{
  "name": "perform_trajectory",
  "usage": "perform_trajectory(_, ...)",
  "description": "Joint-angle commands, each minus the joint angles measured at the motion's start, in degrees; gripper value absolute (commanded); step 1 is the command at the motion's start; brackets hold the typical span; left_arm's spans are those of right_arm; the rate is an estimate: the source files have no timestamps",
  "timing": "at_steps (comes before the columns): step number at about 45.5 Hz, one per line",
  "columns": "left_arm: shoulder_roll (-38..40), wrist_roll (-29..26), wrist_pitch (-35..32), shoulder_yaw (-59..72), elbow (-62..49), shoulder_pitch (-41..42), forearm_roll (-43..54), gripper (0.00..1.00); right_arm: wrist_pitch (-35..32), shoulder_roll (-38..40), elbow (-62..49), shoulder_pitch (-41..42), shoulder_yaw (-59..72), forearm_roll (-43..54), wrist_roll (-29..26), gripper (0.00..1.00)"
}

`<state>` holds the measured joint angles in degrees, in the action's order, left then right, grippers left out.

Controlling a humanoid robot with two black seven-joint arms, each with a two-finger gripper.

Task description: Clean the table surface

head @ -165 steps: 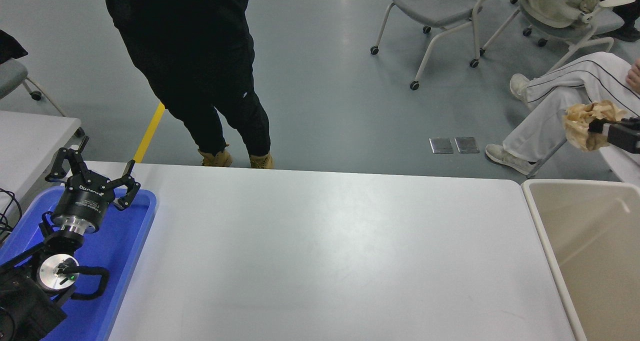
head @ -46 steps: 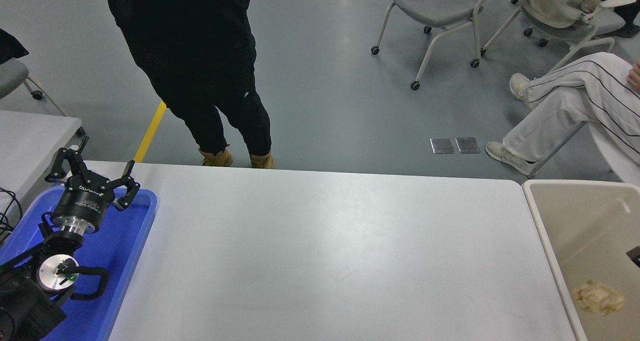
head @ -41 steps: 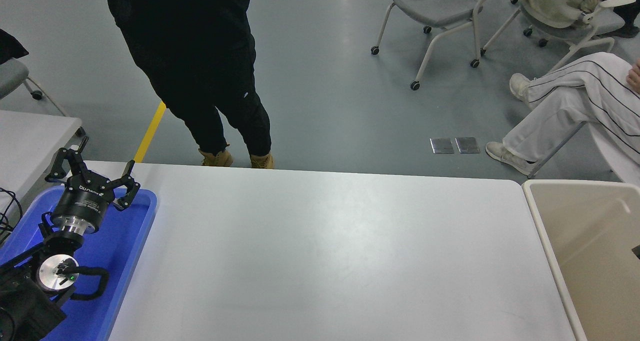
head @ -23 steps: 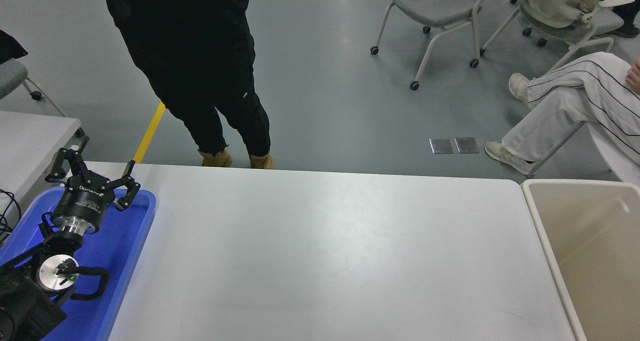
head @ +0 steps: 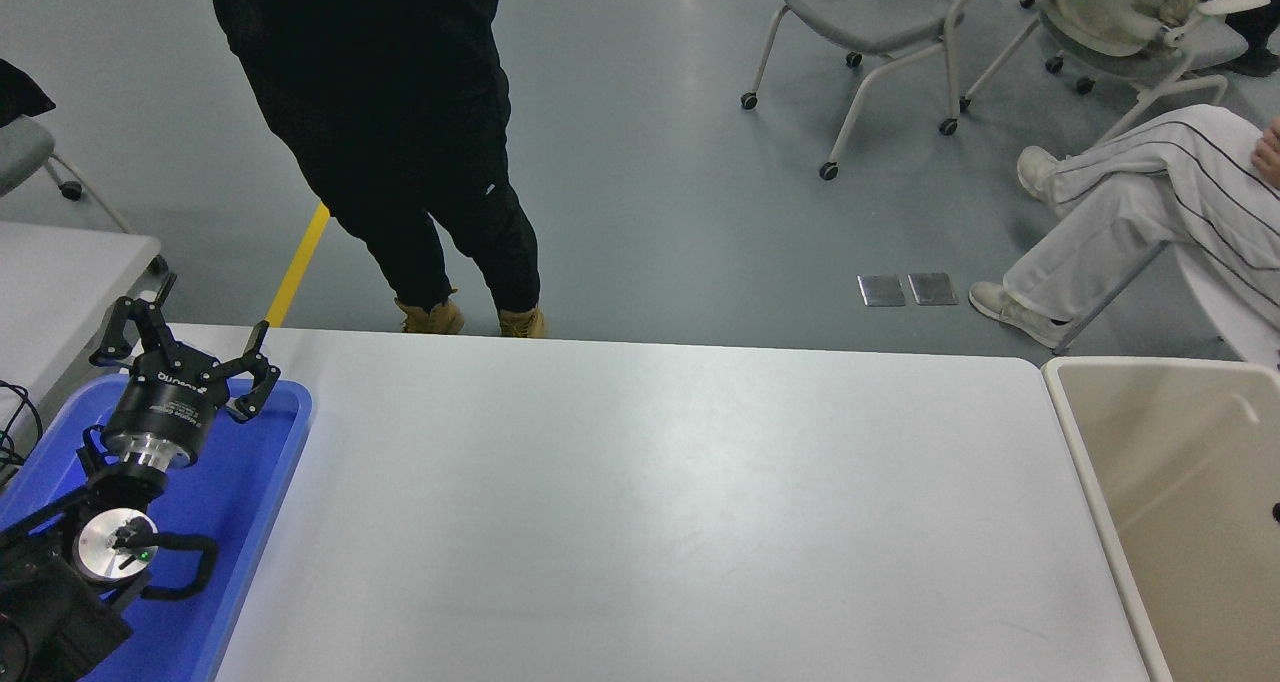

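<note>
The table surface (head: pixel 640 502) is a wide glossy white top, and nothing lies on its middle. My left gripper (head: pixel 187 340) is open and empty, parked at the lower left over a blue tray (head: pixel 262 462). My right gripper is out of view; only a tiny dark speck shows at the right edge over the bin.
A beige bin (head: pixel 1110 432) stands against the table's right end, its visible inside bare. A person in black (head: pixel 400 132) stands at the far edge. A seated person in white trousers (head: pixel 1140 187) and wheeled chairs (head: pixel 870 22) are at back right. A smaller white table (head: pixel 60 272) stands left.
The right gripper held crumpled brown paper above the bin, then the paper lay in the bin. Now both paper and right gripper are out of view. The left arm has not moved.
</note>
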<state>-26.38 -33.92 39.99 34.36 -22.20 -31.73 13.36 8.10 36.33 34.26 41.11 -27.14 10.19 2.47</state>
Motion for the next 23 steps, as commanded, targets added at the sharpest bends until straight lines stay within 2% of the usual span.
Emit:
perform_trajectory(1, 0.0, 0.0, 0.0, 0.0, 0.0, 0.0, 0.0, 1.00, -0.5, -2.0, 16.1, -4.6, -17.8, -0.2, 0.1, 0.99)
perform_trajectory(11, 0.0, 0.0, 0.0, 0.0, 0.0, 0.0, 0.0, 1.00, -4.4, -10.2, 20.8, -11.3, -27.8, -0.2, 0.1, 0.99)
perform_trajectory(17, 0.0, 0.0, 0.0, 0.0, 0.0, 0.0, 0.0, 1.00, -6.1, -15.3, 20.9, -13.0, -29.0, 0.7, 0.4, 0.99)
perform_trajectory(23, 0.0, 0.0, 0.0, 0.0, 0.0, 0.0, 0.0, 1.00, -9.8, -18.1, 20.5, -13.3, -28.9, 0.8, 4.7, 0.99)
